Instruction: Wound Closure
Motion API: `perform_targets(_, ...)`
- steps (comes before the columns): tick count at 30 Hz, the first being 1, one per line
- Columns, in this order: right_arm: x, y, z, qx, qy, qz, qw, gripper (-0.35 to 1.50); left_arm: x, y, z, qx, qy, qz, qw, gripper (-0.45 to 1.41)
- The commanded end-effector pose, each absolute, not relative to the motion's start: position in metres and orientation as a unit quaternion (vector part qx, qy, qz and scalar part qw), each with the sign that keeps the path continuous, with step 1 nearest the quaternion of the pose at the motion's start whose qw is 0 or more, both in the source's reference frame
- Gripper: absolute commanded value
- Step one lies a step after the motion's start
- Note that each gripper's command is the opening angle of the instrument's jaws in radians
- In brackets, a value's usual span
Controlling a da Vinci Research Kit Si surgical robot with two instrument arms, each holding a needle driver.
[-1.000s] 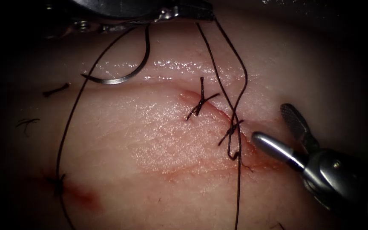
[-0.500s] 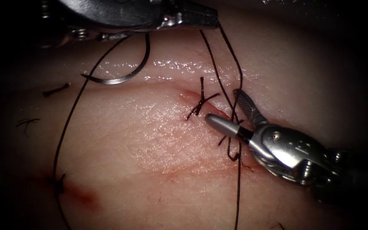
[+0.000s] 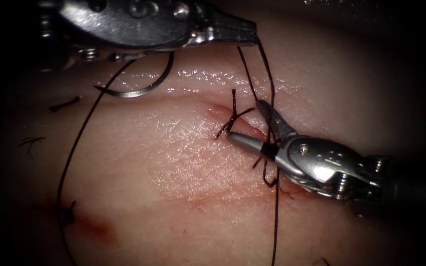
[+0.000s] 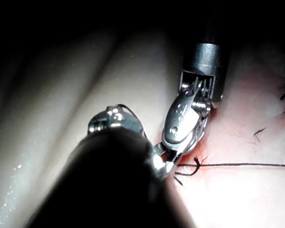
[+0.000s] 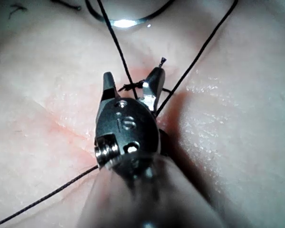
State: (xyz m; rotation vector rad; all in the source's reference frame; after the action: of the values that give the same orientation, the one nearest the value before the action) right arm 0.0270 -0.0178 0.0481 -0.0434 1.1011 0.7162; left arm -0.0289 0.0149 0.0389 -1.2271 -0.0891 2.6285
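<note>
Left gripper [image 3: 245, 32] clamped on thread [image 3: 265, 69], holding both strands taut at far side. Right gripper [image 3: 252, 125] spread open astride them above the cut [image 3: 252, 129]. Needle [image 3: 139, 88] free on tissue [image 3: 173, 157], far left.

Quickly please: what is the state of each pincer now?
Left pincer: shut on the thread.
Right pincer: open around the thread strands, holding nothing.
Needle: lying free on the tissue.

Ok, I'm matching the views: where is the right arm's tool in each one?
Endoscope view: right arm's tool, from the right, jaws open astride the thread, holding nothing.
Left wrist view: its wrist, tips by the knot.
Right wrist view: jaws open astride the thread.
Shared landmark: that knot.
Left arm's tool holds thread; needle lies free on tissue, left of cut.
</note>
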Motion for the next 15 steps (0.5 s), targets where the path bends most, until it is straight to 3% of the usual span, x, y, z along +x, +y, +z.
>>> perform_targets(1,0.0280,-0.0176,0.0486,-0.022,0.512,0.331,0.793,1.21,-0.0294,0.0150,0.0392,-0.420,-0.029,0.899,0.117,-0.45)
perform_targets(15,0.0283,-0.0168,0.0496,-0.026,0.507,0.323,0.798,1.21,-0.0301,0.0142,0.0382,-0.425,-0.027,0.898,0.111,-0.45)
